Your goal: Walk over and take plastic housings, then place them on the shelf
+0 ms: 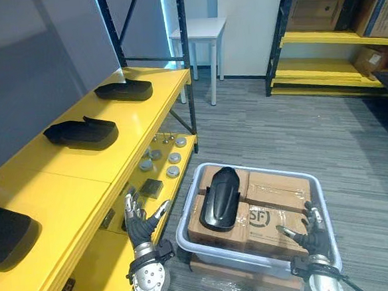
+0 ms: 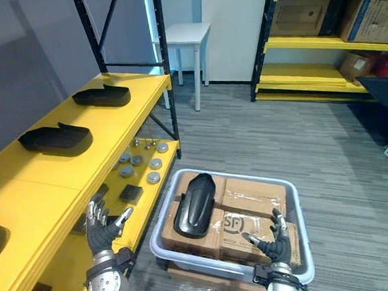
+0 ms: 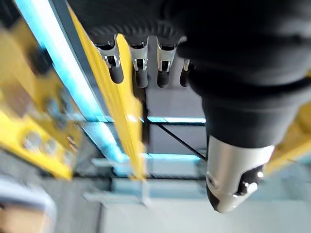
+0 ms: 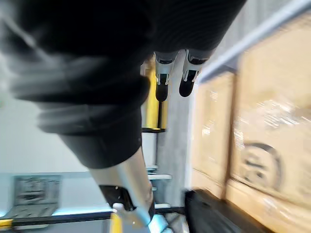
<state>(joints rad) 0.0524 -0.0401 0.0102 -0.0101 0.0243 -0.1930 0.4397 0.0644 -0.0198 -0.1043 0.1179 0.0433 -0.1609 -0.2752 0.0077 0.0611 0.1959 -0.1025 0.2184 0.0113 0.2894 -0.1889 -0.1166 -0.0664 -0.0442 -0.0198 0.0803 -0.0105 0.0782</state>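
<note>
A black plastic housing lies on cardboard boxes inside a pale bin on the floor in front of me. Three more black housings rest on the yellow shelf at my left: a far housing, a middle housing, and a near housing at the lower left edge. My left hand is raised beside the shelf's front edge, fingers spread and empty. My right hand hovers over the bin's near right corner, fingers relaxed, holding nothing.
The shelf's lower level holds several grey round parts and a dark square piece. A white table stands at the back. Another yellow rack with cardboard boxes is at the far right. Grey carpet spreads between.
</note>
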